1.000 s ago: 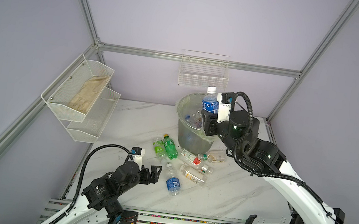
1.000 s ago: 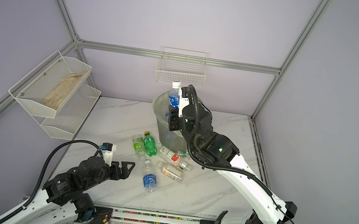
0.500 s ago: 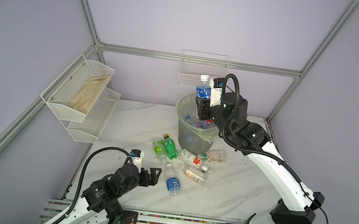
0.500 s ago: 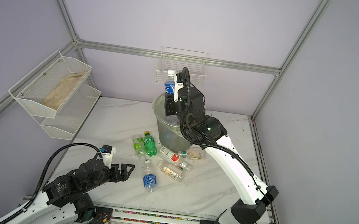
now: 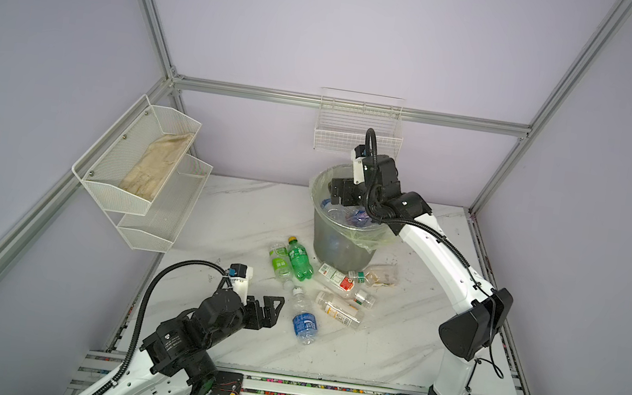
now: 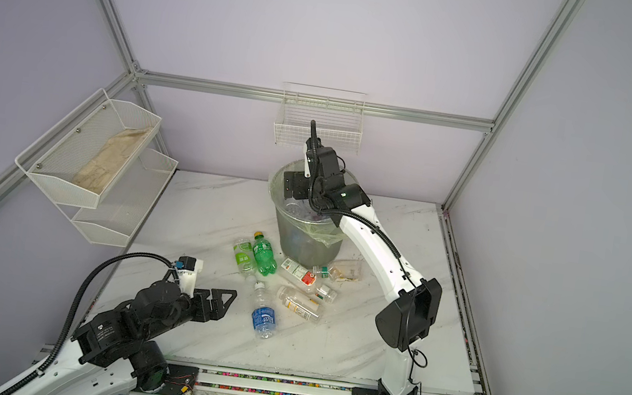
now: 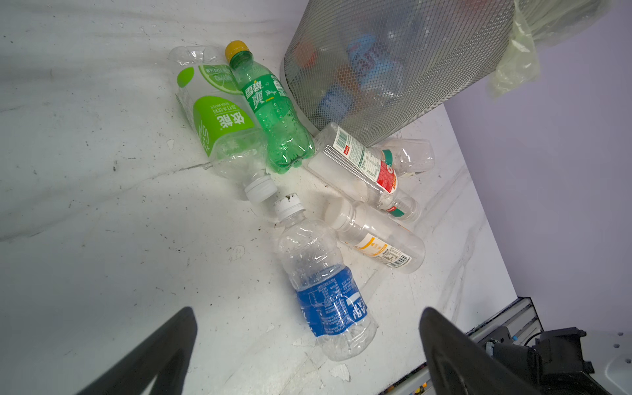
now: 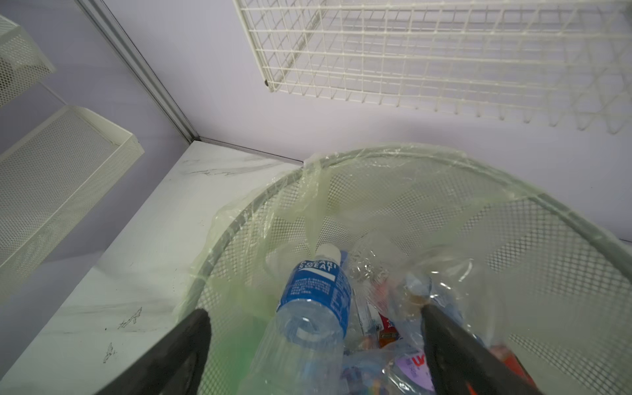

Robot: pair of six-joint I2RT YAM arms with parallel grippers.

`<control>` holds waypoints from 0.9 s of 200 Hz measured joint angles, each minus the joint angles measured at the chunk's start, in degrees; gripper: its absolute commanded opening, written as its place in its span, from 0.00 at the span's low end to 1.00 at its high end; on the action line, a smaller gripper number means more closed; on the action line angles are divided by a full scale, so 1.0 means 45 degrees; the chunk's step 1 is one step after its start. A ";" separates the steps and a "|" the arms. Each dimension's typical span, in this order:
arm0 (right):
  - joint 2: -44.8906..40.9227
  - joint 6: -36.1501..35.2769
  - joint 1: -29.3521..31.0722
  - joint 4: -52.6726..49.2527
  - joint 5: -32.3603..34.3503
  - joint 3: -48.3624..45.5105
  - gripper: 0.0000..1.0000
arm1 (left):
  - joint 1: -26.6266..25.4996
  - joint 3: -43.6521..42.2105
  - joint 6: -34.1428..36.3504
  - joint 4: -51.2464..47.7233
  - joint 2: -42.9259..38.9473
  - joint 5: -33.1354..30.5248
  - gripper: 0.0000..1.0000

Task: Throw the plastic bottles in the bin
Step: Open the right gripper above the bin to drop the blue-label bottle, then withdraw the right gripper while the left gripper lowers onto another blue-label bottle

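Your right gripper [image 8: 314,310] is hanging wide open over the round mesh bin [image 5: 340,248], a blue-labelled bottle [image 8: 318,290] lying inside its crinkled liner [image 8: 307,191], while your left gripper [image 7: 307,311], equally wide, is hovering beside plastic bottles [image 7: 273,113].

left arm [image 5: 181,339]: folded low at front left, forearm aimed forward and right
left gripper [image 5: 270,310]: fingers [image 7: 174,331] spread wide, nothing held
right arm [image 5: 437,249]: stretched up and back from base, elbow bent, wrist tipped down
right gripper [image 5: 333,194]: fingers [image 8: 451,349] wide apart, nothing gripped
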 measured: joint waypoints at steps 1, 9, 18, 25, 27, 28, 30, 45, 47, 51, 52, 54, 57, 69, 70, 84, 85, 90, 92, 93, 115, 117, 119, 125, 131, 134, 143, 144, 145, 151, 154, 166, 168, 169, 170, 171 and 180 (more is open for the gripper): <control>-0.0019 0.0000 0.0000 -0.0005 0.0000 0.0000 0.97 | 0.0000 -0.0005 0.0000 0.0000 0.0005 0.0000 1.00; -0.0340 0.0000 0.0019 0.0000 0.0000 0.0000 0.97 | 0.0000 0.0000 0.0000 0.0005 0.0073 0.0000 1.00; -0.0758 0.0000 0.0029 0.0034 0.0000 -0.0029 0.97 | -0.0010 0.0000 0.0000 0.0005 0.0214 0.0000 1.00; -0.1088 0.0000 0.0024 0.0049 0.0005 -0.0053 0.97 | -0.0034 0.0000 0.0000 0.0005 0.0359 0.0000 1.00; -0.1190 0.0000 0.0024 0.0058 0.0000 -0.0063 0.97 | -0.0044 0.0000 0.0000 0.0005 0.0393 0.0000 1.00; -0.1253 0.0000 0.0024 0.0078 0.0005 -0.0073 0.97 | -0.0049 0.0000 0.0000 0.0005 0.0423 -0.0005 1.00; -0.1350 0.0000 0.0024 0.0097 0.0000 -0.0087 0.97 | -0.0053 0.0000 0.0000 0.0000 0.0447 0.0000 1.00; -0.2084 0.0010 0.0024 0.0233 0.0000 -0.0306 0.97 | -0.0121 0.0000 0.0005 0.0000 0.0772 0.0005 1.00; -0.2157 0.0015 0.0024 0.0267 0.0000 -0.0345 0.97 | -0.0131 0.0000 0.0005 0.0000 0.0821 0.0005 1.00; -0.2336 0.0049 0.0024 0.0311 0.0005 -0.0447 0.97 | -0.0146 0.0000 0.0005 0.0000 0.0879 0.0010 1.00; -0.2399 0.0049 0.0024 0.0316 -0.0005 -0.0486 0.97 | -0.0151 0.0000 0.0005 0.0000 0.0903 0.0015 1.00; -0.2492 0.0049 0.0024 0.0355 0.0000 -0.0549 0.97 | -0.0160 0.0000 0.0005 0.0005 0.0928 0.0015 1.00; -0.2603 0.0068 0.0024 0.0384 -0.0005 -0.0641 0.97 | -0.0165 0.0000 0.0005 0.0000 0.0971 0.0019 1.00; -0.3079 0.0141 0.0024 0.0505 -0.0019 -0.1112 0.97 | -0.0228 0.0000 0.0005 0.0000 0.1098 0.0029 1.00; -0.3123 0.0146 0.0024 0.0515 -0.0024 -0.1175 0.97 | -0.0238 0.0000 0.0005 0.0000 0.1107 0.0029 1.00; -0.3585 0.0185 0.0024 0.0612 -0.0087 -0.1802 0.97 | -0.0311 0.0000 0.0000 0.0005 0.1219 0.0034 1.00; -0.3604 0.0185 0.0024 0.0612 -0.0092 -0.1836 0.97 | -0.0316 0.0000 0.0000 0.0005 0.1229 0.0034 1.00; -0.3745 0.0194 0.0024 0.0665 -0.0121 -0.2074 0.98 | -0.0340 0.0000 0.0005 0.0010 0.1273 0.0034 1.00; -0.3798 0.0194 0.0024 0.0670 -0.0146 -0.2166 0.97 | -0.0350 0.0000 0.0000 0.0019 0.1297 0.0034 1.00; -0.3842 0.0194 0.0024 0.0675 -0.0146 -0.2229 0.97 | -0.0359 0.0000 0.0000 0.0019 0.1307 0.0034 1.00; -0.4439 0.0253 0.0024 0.0743 -0.0262 -0.3288 0.97 | -0.0520 0.0000 0.0000 0.0160 0.1753 0.0044 1.00; -0.4498 0.0267 0.0024 0.0738 -0.0272 -0.3381 0.97 | -0.0539 0.0000 0.0000 0.0185 0.1812 0.0039 1.00; -0.4551 0.0277 0.0024 0.0733 -0.0296 -0.3463 0.97 | -0.0559 0.0000 0.0000 0.0199 0.1855 0.0034 1.00; -0.4702 0.0291 0.0024 0.0753 -0.0350 -0.3711 0.98 | -0.0636 0.0000 0.0000 0.0282 0.2069 0.0039 1.00; -0.4862 0.0335 0.0024 0.0753 -0.0384 -0.3949 0.97 | -0.0724 0.0005 0.0000 0.0359 0.2293 0.0039 1.00; -0.4964 0.0350 0.0024 0.0748 -0.0389 -0.4085 0.97 | -0.0772 0.0005 0.0000 0.0408 0.2429 0.0039 1.00; -0.5197 0.0437 0.0024 0.0743 -0.0398 -0.4391 0.97 | -0.0928 0.0005 -0.0005 0.0549 0.2817 0.0029 1.00; -0.5217 0.0442 0.0024 0.0743 -0.0403 -0.4410 0.97 | -0.0957 0.0005 -0.0005 0.0573 0.2875 0.0029 1.00; -0.5255 0.0457 0.0024 0.0743 -0.0403 -0.4449 0.97 | -0.0971 0.0005 -0.0005 0.0588 0.2905 0.0029 1.00; -0.5387 0.0491 0.0024 0.0748 -0.0398 -0.4600 0.98 | -0.1098 0.0005 -0.0005 0.0690 0.3181 0.0024 1.00; -0.5459 0.0525 0.0024 0.0748 -0.0389 -0.4673 0.98 | -0.1166 0.0010 -0.0005 0.0738 0.3322 0.0024 1.00; -0.5712 0.0661 0.0024 0.0724 -0.0335 -0.4935 0.97 | -0.1399 0.0010 -0.0015 0.0869 0.3891 0.0005 1.00; -0.5746 0.0704 0.0024 0.0724 -0.0321 -0.4974 0.97 | -0.1438 0.0010 -0.0029 0.0889 0.3997 0.0000 1.00; -0.5765 0.0729 0.0024 0.0719 -0.0311 -0.4993 0.98 | -0.1452 0.0010 -0.0034 0.0894 0.4031 0.0000 1.00; -0.5780 0.0738 0.0024 0.0719 -0.0306 -0.5003 0.98 | -0.1467 0.0010 -0.0044 0.0899 0.4061 0.0000 1.00; -0.5804 0.0758 0.0024 0.0704 -0.0291 -0.5022 0.98 | -0.1491 0.0010 -0.0058 0.0913 0.4124 -0.0005 1.00; -0.5901 0.0894 0.0024 0.0641 -0.0175 -0.5090 0.98 | -0.1632 0.0010 -0.0117 0.1025 0.4473 -0.0039 1.00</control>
